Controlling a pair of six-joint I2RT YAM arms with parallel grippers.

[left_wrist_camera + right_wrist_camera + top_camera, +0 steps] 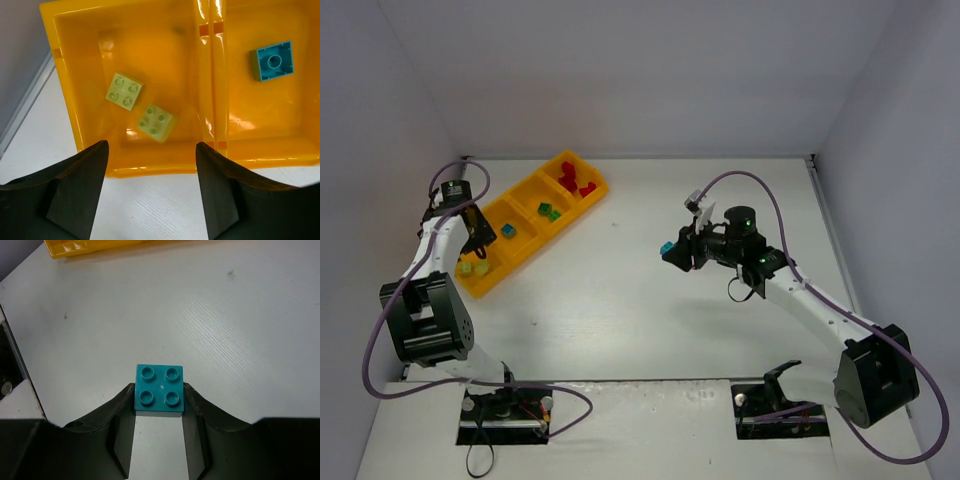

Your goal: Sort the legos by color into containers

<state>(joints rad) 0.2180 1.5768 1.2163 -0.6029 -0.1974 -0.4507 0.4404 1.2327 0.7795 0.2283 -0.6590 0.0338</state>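
Right pincer (159, 396): squeezing shut on a light-blue brick (159, 389), studs up, gripping two flat sides, hanging above the bare tabletop (240, 320) mid-right, well apart from the tray (211, 75)
Left pincer (151, 146): hanging with jaws apart and nothing between them, over the near wall of the tray's left end compartment
Tray spot: lying diagonally at the far left of the tabletop
Step in hand: I'm guessing the held brick is heading for the second compartment from the left, where its colour match is sitting
Doing it well: carrying it high enough to be clearing the raised wall, centring over that compartment, letting go low so it isn't bouncing out. The left arm is crowding the compartment next door, so probably worth backing it off first
Compartments: four in a row
Yellow-green bricks (124, 91): two, both lying in the left end compartment, near each other but apart
Light-blue count: two, the held one plus the tray's blue brick (272, 61)
Green bricks (549, 211): looking like two, third compartment
Red bricks (576, 184): maybe three, right end compartment, too small to be counting for sure
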